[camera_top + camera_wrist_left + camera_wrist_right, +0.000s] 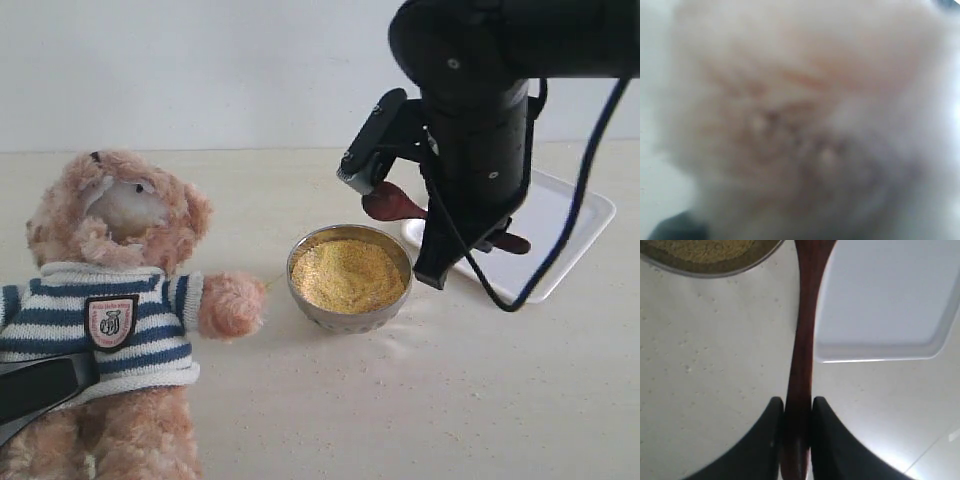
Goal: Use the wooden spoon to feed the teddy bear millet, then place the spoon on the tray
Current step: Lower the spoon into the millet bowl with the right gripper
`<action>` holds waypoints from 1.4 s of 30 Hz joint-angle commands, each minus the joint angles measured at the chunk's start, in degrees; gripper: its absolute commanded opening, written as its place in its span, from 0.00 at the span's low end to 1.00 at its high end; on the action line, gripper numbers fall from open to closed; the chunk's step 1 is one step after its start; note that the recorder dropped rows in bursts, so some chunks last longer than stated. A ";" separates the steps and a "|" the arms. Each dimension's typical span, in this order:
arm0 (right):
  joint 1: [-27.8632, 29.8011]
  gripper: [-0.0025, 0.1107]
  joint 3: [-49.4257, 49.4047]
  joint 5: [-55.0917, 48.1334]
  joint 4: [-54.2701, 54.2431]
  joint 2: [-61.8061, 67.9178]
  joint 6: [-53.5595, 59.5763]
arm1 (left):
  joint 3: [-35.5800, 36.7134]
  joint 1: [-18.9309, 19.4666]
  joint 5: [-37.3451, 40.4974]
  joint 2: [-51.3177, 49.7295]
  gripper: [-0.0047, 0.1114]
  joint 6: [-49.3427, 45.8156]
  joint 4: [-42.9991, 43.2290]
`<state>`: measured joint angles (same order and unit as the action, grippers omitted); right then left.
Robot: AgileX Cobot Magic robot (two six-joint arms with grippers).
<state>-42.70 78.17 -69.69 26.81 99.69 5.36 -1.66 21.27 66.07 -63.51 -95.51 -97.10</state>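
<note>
metal bowl point(349, 316): heaped with millet point(347, 272) | tray point(565, 212): just beside bowl | wooden spoon point(392, 204): raised between bowl and tray | right gripper point(797, 403): clamped on spoon handle | left gripper point(45, 385): apparently against teddy bear point(120, 300), wrist view all blurred fur, jaws partly open

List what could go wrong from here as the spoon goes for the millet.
1. The right gripper pinches only the slim handle of the wooden spoon; digging in may twist it in the grip.
2. The millet is heaped in the metal bowl, with grains already on the table; a scoop may spill more.
3. The teddy bear sits well to the bowl's side, so a loaded carry could shed grains.
</note>
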 commanded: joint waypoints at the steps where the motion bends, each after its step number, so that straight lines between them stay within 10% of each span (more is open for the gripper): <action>1: -2.15 0.02 4.09 -0.27 5.82 4.33 0.72 | 0.31 0.17 1.39 0.01 0.08 -0.44 -0.74; 42: -6.56 0.02 4.41 -0.27 17.61 17.46 -0.36 | 0.31 0.17 1.28 0.01 0.08 -0.44 -0.74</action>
<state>-48.56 83.63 -69.87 44.84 117.87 4.71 -1.66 21.27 66.07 -63.51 -95.51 -97.10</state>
